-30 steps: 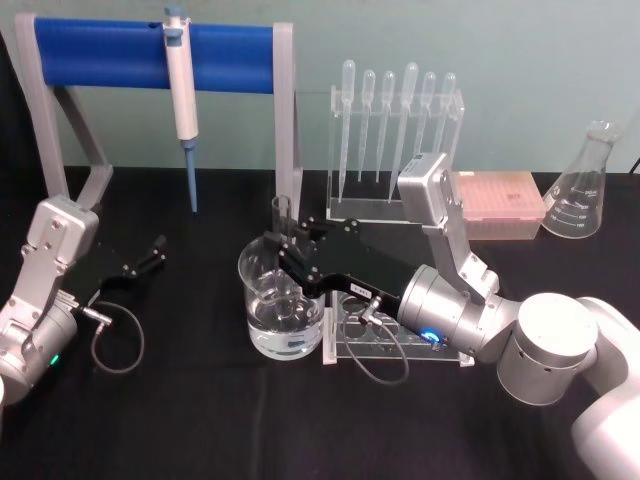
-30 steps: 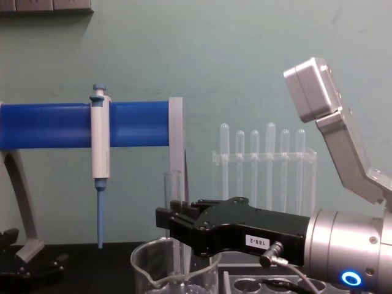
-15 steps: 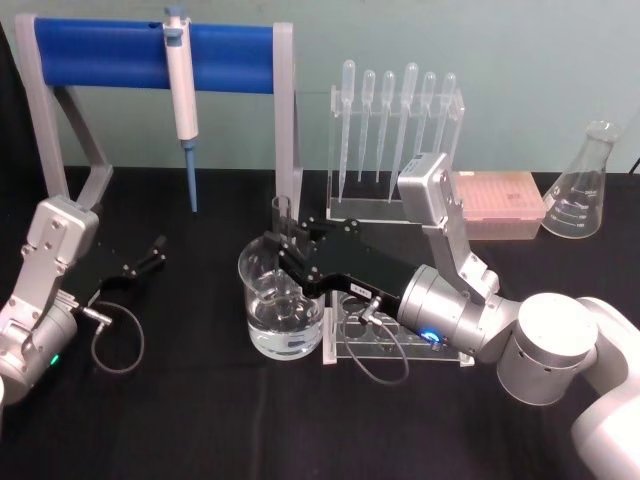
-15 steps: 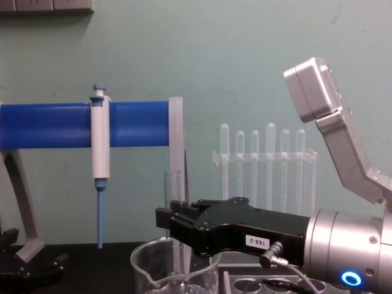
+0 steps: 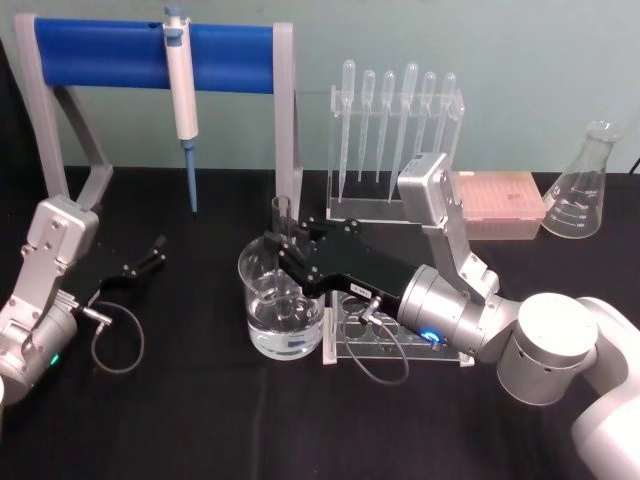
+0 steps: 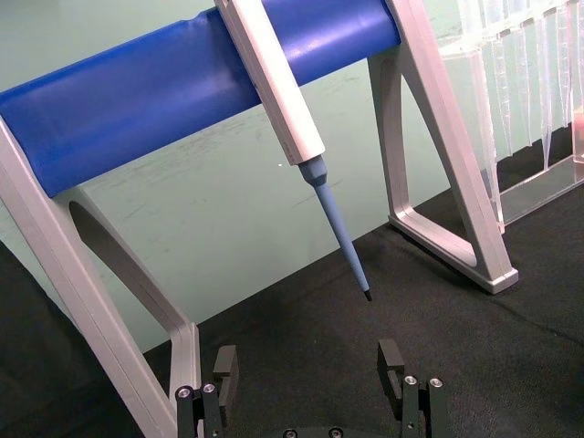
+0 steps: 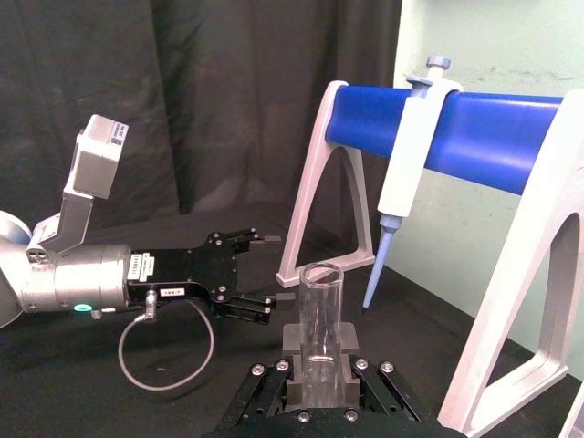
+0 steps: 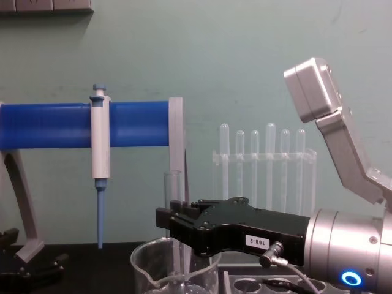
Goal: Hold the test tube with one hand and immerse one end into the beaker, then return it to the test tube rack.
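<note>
Head view: the blue-barred pipettor stand (image 5: 110, 52) spans the far left of the black table (image 5: 200, 420). The right gripper (image 5: 283, 247) reaches in from the near right to the centre. It is clamped on the test tube (image 5: 282, 212) below the rim and holds it upright. The left gripper (image 5: 153, 253) rests on the table at the left, well apart from the work. Its fingers are spread wide in the left wrist view.

The beaker (image 5: 262, 325) stands at the centre, partly filled with clear liquid. The clear test tube rack (image 5: 345, 345) lies just to its right, under the body of the right gripper. The lower part of the test tube passes the beaker rim and sits inside the glass. Whether the round end is below the liquid surface cannot be confirmed.

Step in hand, by judgement: immersion of the lower end. If the end is not yet wet, lower the tube further. The next move calls for:
1. A vertical lift until the round end clears the rim.
2. A short traverse right to an empty rack hole.
3. A straight descent into the hole.
4. Release only once the rack carries the tube.
</note>
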You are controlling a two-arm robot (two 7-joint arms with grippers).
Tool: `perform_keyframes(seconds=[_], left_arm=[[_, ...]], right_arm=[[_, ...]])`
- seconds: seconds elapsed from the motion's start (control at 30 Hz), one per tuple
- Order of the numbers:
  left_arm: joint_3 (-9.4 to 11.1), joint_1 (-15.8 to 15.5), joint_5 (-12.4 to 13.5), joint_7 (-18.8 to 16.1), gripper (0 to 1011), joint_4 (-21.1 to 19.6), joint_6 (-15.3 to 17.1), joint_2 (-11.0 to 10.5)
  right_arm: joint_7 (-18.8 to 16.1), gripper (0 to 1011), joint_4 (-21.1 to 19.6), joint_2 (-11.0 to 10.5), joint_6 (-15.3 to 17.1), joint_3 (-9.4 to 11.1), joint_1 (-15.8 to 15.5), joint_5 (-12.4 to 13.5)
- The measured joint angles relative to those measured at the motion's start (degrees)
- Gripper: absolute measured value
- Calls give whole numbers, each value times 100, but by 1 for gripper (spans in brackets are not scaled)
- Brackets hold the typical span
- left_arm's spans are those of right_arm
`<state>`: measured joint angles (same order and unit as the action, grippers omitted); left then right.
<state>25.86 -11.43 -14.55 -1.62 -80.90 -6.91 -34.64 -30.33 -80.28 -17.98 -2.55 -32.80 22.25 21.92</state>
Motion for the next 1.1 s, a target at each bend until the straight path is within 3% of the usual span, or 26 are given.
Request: perform_keyframes(seconds=[1.1], left_arm=[[0, 0, 0, 0, 1000, 0, 0, 0]], right_arm=[[0, 224, 0, 0, 0, 0, 0, 0]])
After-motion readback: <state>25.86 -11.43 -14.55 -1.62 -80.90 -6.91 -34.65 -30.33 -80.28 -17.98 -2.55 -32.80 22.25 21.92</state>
